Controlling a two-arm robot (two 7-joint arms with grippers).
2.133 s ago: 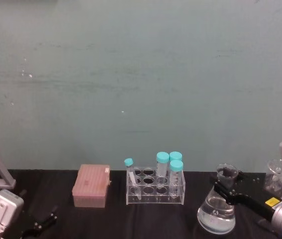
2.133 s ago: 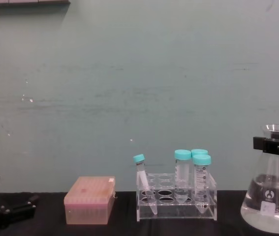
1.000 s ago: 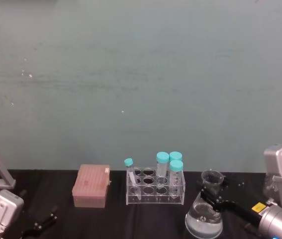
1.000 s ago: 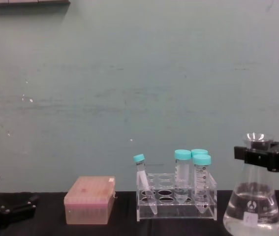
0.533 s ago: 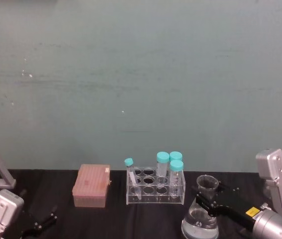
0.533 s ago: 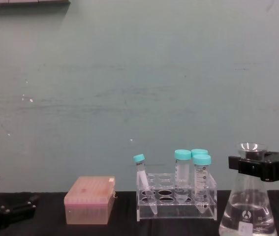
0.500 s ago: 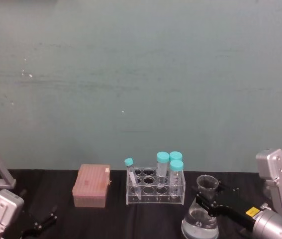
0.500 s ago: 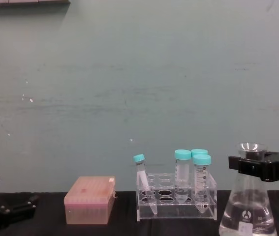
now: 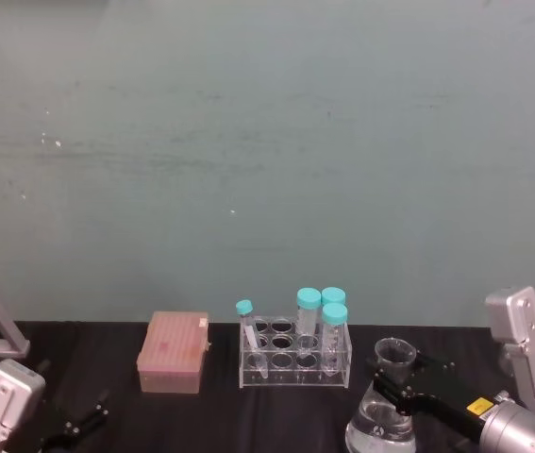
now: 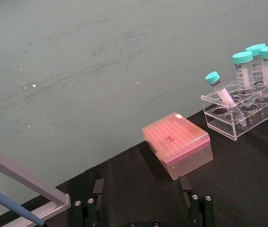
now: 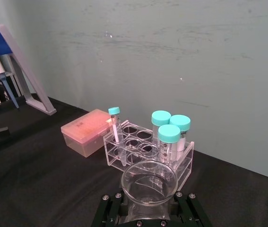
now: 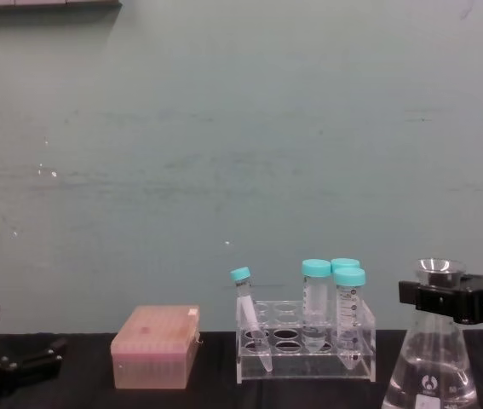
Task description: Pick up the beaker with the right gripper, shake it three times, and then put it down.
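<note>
Jaws of my right gripper [image 12: 434, 299] stay clenched on the beaker [image 12: 429, 375] at its neck. It has swung left, just beside the tube rack [image 12: 306, 348], so I judge we're mid-shake; my left gripper [image 10: 142, 189] idles low, released.

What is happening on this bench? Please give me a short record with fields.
beaker: upright, clear liquid inside
right end effector: shut on the beaker's neck, right of the tube rack
left end effector: open, idle, low at the left
tube rack: four teal-capped tubes, one leaning
pink box: left of the rack
</note>
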